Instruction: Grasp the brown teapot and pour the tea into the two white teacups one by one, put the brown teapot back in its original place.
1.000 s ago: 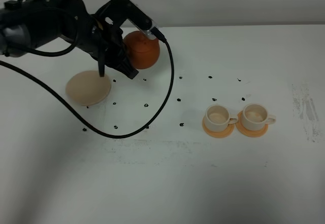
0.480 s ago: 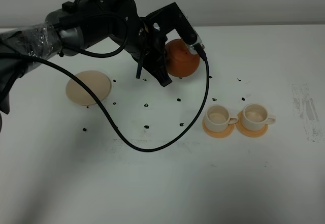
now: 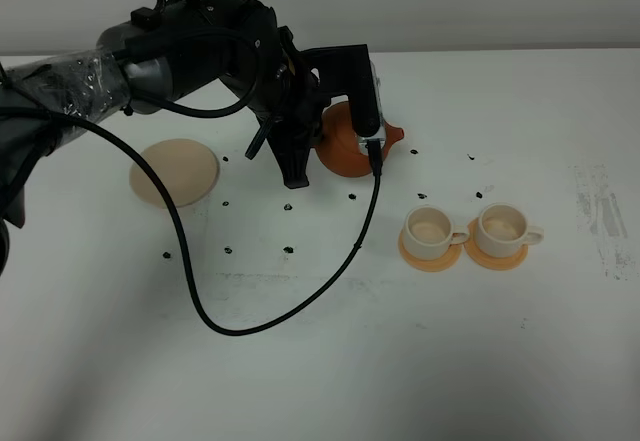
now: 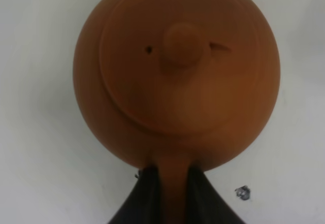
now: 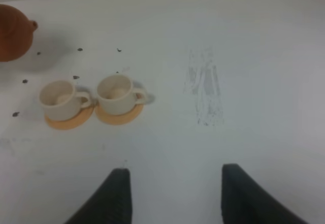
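The brown teapot hangs in the air left of and behind the two white teacups, with its spout toward them. My left gripper is shut on its loop handle; its lid knob faces the wrist camera. Each teacup, left and right, stands on a small orange saucer and shows a pale inside. No tea is visible. The beige saucer lies bare at the left. The right wrist view shows the teacups, the teapot, and my right gripper open above bare table.
A black cable droops from the left arm in a loop over the table's middle. Small black marks dot the white tabletop. A grey scuffed patch lies near the right edge.
The left arm has carried the teapot to the right, away from the beige saucer and toward the teacups. Its spout now shows, pointing right. The cups and saucers have not moved.
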You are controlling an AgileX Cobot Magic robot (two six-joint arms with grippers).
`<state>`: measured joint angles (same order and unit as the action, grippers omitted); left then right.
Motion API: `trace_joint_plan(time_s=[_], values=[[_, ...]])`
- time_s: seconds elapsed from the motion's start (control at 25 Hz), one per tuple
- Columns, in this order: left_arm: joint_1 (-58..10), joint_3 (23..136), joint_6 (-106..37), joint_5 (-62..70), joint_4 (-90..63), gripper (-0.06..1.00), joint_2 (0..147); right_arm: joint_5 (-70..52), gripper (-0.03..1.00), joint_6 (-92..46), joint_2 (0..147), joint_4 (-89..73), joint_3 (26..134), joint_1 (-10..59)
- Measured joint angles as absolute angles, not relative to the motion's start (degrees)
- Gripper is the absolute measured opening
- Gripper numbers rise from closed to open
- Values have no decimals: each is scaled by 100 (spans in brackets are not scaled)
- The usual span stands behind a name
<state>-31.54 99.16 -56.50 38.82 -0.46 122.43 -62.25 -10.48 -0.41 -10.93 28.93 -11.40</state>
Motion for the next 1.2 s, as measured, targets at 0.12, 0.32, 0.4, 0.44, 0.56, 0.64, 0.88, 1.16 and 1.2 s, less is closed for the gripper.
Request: trace_joint_plan(time_s=[0.12, 0.32, 0.4, 0.44, 0.56, 0.64, 0.88, 1.16, 1.2], values=[[-3187, 9916, -5955, 3791, -33, 13, 12243, -6225, 43, -1048, -41, -1093, 2893, -1140], [-3199, 9780, -6494, 3331, -44, 13, 12243, -6225, 43, -1048, -41, -1093, 2893, -1140], [-3215, 9700, -6649, 3255, -70, 13, 12243, -6225, 43, -1048, -41, -1093, 2893, -1140], [-3234, 9669, -6728, 3248, -89, 13, 12243, -6225, 43, -1048, -41, -1093, 2893, -1140], [-3263, 9558, -7019, 3153, -334, 13, 12243, -6225, 43, -1048, -41, -1093, 2893, -1140], [-3275, 9451, -7286, 3012, -527, 13, 12220, -6225, 43, -1048, -41, -1093, 2893, -1140], [-3313, 9185, -7725, 2688, -744, 13, 12099, -6225, 43, -1048, -41, -1093, 2893, -1140], [-3329, 9178, -8304, 2654, -755, 13, 12088, -6225, 43, -1048, -41, -1093, 2893, -1140], [-3352, 9178, -8407, 2654, -755, 13, 12088, -6225, 43, -1048, -41, -1093, 2893, -1140]])
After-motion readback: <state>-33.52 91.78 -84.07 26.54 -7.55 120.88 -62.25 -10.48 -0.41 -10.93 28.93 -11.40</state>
